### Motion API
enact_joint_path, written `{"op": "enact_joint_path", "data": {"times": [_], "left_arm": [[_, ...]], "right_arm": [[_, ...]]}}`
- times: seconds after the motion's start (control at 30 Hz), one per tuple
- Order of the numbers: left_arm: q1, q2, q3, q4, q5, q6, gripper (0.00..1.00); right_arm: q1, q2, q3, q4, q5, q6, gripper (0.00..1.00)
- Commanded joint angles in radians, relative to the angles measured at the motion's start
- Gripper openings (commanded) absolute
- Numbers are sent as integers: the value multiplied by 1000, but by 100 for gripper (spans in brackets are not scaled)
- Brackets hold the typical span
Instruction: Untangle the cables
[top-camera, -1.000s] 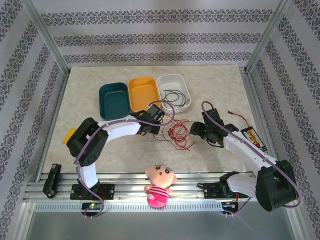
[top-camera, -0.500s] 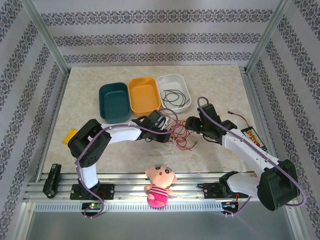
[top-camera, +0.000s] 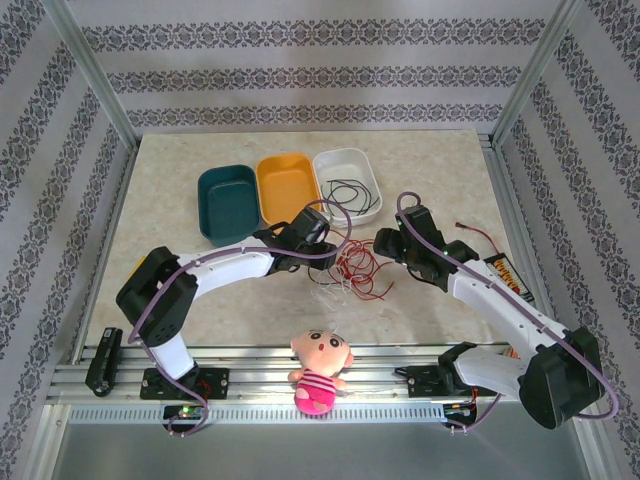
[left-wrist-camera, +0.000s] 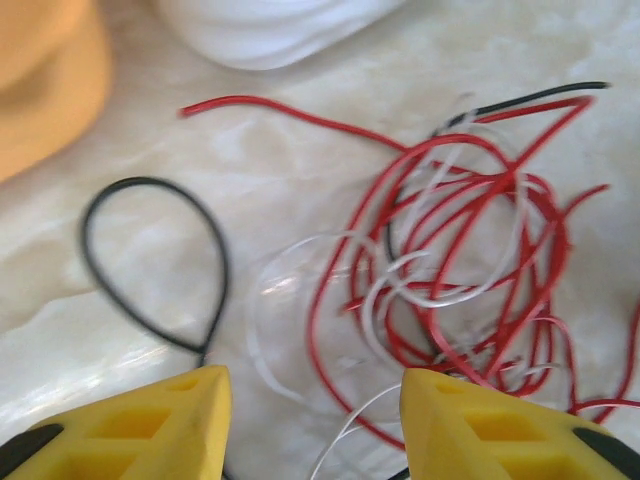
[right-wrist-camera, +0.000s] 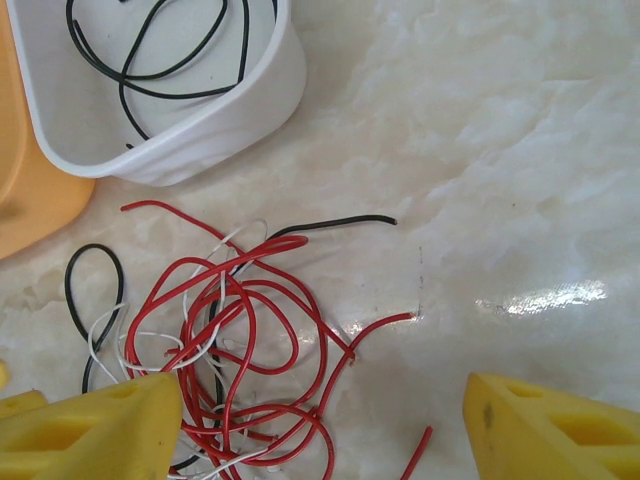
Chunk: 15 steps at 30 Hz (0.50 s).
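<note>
Cables (top-camera: 356, 268) are lying in a loose tangle on the table (top-camera: 180, 150), around its middle, just in front of the white tray (top-camera: 345, 160) and between the two tools. They are mostly red loops, with thin white strands (left-wrist-camera: 400, 290) running through them and a black piece (right-wrist-camera: 340, 221) sticking out at the far side. A separate black loop (left-wrist-camera: 150, 260) is lying on the marble just left of the red bunch, near the orange tray (top-camera: 287, 188). Another black cable (right-wrist-camera: 150, 60) is sitting coiled inside the white tray. A teal tray (top-camera: 228, 203) is touching the orange one on its left side.

Left tool (left-wrist-camera: 310, 430) is hanging over the near-left edge of the tangle, jaws standing moderately apart, gripping nothing. A white strand is passing through the gap between its yellow fingers (left-wrist-camera: 150, 425), and the black loop's tail is running on under the finger on the left of that wrist view. Right tool (right-wrist-camera: 320, 430) is hanging over the right side of the pile, jaws spread wide, holding nothing. Red loops are lying beside one of its fingers, and bare table is showing across the rest of the gap.

A plush doll (top-camera: 320, 368) is sitting on the rail at the near edge, between the arm bases, well apart from the tangle.
</note>
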Motion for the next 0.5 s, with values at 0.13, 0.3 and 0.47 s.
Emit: {"op": "enact_joint_path", "data": {"times": [0.13,0.3,0.47], "left_arm": [[13,6,60,-245,-215,-23,45],[18,67,85,-304,-232,-5,40],[18,131,134,-293,-174,34,40]], "right_arm": [[3,-14,10,-9,42,-30,74],[3,-17,9,-14,51,-42,74],[3,-19,3,-6,62,-38,74]]}}
